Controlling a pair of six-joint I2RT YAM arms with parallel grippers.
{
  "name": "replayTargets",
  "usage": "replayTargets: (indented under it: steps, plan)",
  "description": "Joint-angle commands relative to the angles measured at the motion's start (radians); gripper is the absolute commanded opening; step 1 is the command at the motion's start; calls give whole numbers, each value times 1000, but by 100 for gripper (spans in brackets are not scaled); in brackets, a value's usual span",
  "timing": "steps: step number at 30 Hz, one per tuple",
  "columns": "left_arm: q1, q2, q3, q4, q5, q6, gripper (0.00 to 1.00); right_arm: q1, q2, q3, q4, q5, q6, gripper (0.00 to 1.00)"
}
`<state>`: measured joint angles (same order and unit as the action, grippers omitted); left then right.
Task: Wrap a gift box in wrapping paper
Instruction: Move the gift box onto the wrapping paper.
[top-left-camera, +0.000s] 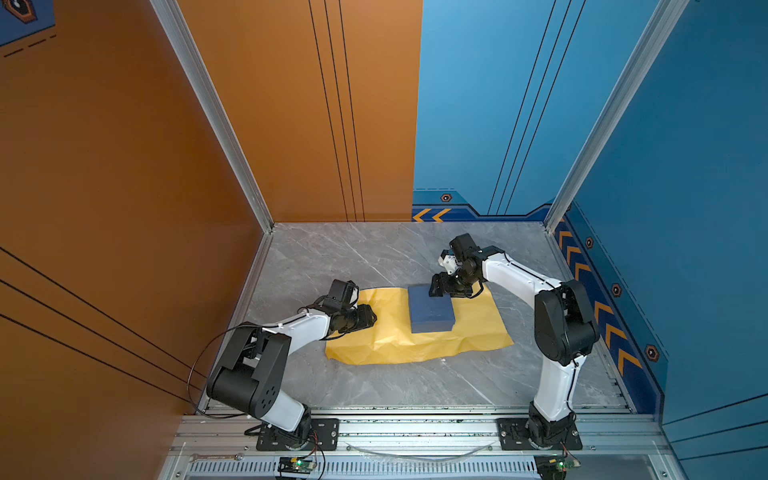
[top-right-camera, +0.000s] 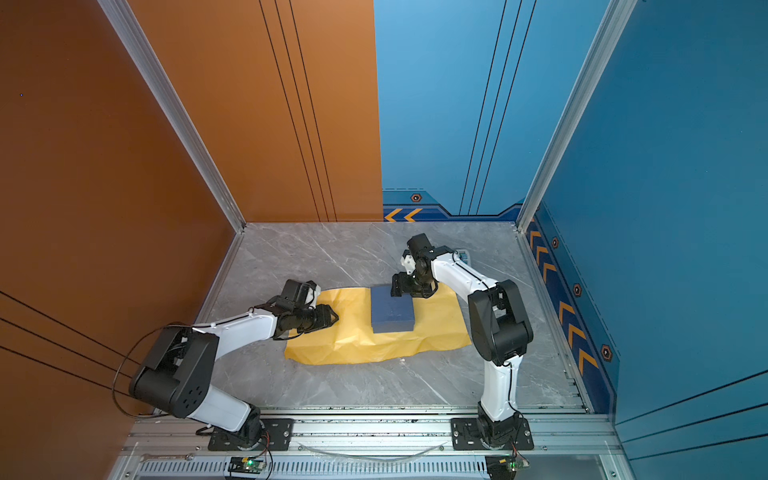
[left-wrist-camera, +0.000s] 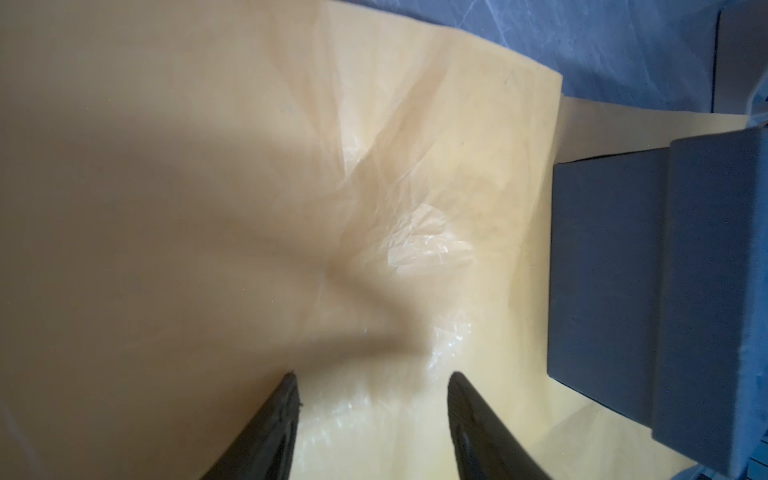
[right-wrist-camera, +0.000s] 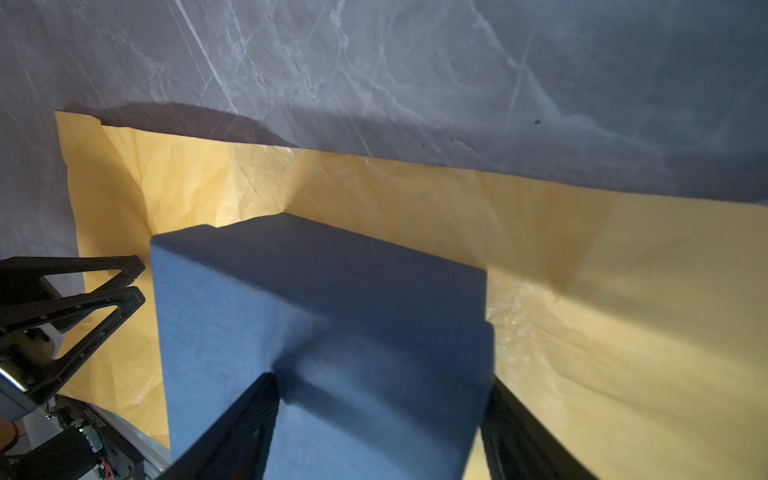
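Left arm (top-left-camera: 291, 328): reaches in low from the left of the box, its forearm pointing toward it.
Left gripper (top-left-camera: 373, 318): released – in the left wrist view its two black fingers (left-wrist-camera: 270, 428) stand apart with only paper showing between them. It sits to the left of the box, clearly apart from it, low over the sheet.
Wrapping paper (top-left-camera: 386, 340): lies spread under the box, pale yellow face up and heavily creased. It runs out well to the box's left and right and on its near side; at the box's far side only a narrow strip shows.
Gift box (top-left-camera: 430, 309): a dark blue lidded box, flat on the paper with the lid on top – in both top views it sits right of the sheet's middle and close to its far edge.
Table (top-left-camera: 374, 257): grey marbled top, bare around the sheet but for a small light-blue object behind the right arm.
Right gripper (top-left-camera: 436, 289): at the box's far right corner. In the right wrist view its jaws are spread wide, one finger (right-wrist-camera: 249, 419) over the lid, its mate beside the box's side wall. Whether either presses the box I cannot tell.
Right arm (top-left-camera: 515, 274): comes in from the right of the box, bent down toward that corner.
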<state>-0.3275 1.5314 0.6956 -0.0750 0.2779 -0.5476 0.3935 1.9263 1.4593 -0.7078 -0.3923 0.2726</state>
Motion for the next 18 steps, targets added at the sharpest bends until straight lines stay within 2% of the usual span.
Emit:
replayTargets:
  steps: [1,5,8,14,18]
  plan:
    - [3,-20,-1,-65,-43,13,59,-9,-40,-35,-17,-36,6,80]
    - [-33,-96,46,-63,-25,35,60,-52,-102,-103,52,-111,71,85]
    - [-56,-98,75,-21,11,34,55,-61,-130,-148,68,-132,84,86]
    - [-84,38,154,81,85,12,43,-60,-124,-202,114,-152,111,85]
    - [-115,155,223,92,97,25,42,-58,-120,-215,146,-172,123,84]
